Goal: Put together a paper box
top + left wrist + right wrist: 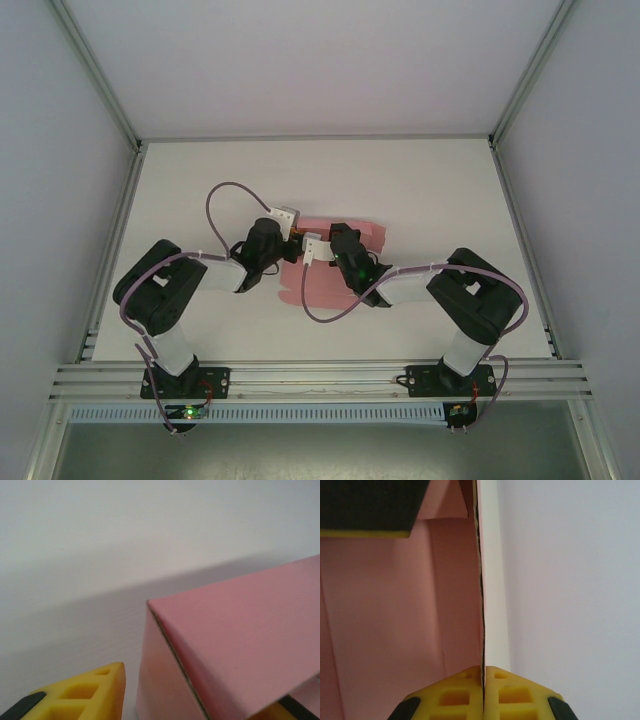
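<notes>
The paper box (366, 233) is salmon-pink card, partly folded, lying at the middle of the table under both wrists. My right gripper (483, 671) is shut on the thin edge of an upright card wall (481, 590), with the pink inner face to its left. My left gripper (195, 696) straddles a folded corner of the paper box (235, 635). Its left yellow finger (87, 692) stands a little apart from the card, and the other finger (280, 712) peeks out beneath the panel. That gripper's black pad (370, 502) shows at the top left of the right wrist view.
The white table (200, 190) stretches round the card on all sides. Aluminium frame posts (100, 80) and grey side walls bound it left and right. A rail (320, 380) with both arm bases runs along the near edge.
</notes>
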Tool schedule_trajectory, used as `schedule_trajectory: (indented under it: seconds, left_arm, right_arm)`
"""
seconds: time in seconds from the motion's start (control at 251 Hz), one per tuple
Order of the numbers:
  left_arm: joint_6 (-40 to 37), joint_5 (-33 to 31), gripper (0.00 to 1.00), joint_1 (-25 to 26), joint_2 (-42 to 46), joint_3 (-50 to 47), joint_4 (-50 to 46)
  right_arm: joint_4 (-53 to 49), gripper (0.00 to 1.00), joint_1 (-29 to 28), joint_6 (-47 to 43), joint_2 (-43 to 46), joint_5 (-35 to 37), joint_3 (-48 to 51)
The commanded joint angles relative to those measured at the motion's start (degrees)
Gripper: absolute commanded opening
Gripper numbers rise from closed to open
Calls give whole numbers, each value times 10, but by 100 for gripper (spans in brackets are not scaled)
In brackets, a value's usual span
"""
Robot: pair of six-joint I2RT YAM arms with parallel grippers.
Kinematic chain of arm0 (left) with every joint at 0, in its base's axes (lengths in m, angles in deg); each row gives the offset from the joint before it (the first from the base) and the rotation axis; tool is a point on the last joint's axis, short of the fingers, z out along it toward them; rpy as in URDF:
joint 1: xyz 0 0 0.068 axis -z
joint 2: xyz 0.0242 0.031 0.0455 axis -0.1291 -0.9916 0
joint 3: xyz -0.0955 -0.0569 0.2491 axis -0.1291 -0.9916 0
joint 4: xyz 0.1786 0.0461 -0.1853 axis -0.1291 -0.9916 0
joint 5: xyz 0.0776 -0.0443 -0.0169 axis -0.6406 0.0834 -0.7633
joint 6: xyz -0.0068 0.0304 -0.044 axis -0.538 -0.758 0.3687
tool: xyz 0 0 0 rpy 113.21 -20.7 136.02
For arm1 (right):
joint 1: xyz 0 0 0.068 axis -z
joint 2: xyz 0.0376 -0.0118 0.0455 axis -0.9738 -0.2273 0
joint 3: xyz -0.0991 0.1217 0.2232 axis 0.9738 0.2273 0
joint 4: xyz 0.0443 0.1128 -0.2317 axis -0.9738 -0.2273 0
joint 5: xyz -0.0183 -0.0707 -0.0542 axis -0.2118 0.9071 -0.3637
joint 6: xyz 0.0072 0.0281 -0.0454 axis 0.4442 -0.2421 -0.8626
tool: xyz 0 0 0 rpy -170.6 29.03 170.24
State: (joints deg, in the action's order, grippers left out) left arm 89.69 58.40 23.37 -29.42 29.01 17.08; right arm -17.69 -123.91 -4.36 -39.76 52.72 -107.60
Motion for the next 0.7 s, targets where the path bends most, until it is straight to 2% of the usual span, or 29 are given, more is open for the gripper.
schedule_trajectory:
  seconds: [0.0, 0.1, 0.184, 0.307, 0.527, 0.698]
  left_arm:
    - [-6, -83, 36, 2, -22, -4, -15]
    - [-5, -97, 34, 2, -32, -8, -6]
    - [0, -124, 28, 3, -39, -5, -6]
    - [-9, -132, 27, 4, -47, 7, -32]
    - [-5, -157, 23, 7, -51, 1, -20]
    - [9, -218, 8, 10, -57, 6, -42]
  right_arm:
    - [-76, 0, -10, 23, 0, -14, 17]
    - [-76, 0, -10, 25, 1, -15, 19]
    - [-76, 0, -10, 26, 2, -15, 19]
    - [-78, 0, -10, 25, -1, -12, 17]
    - [-78, 0, -10, 25, 1, -5, 19]
    - [-96, 0, -9, 31, 14, -4, 20]
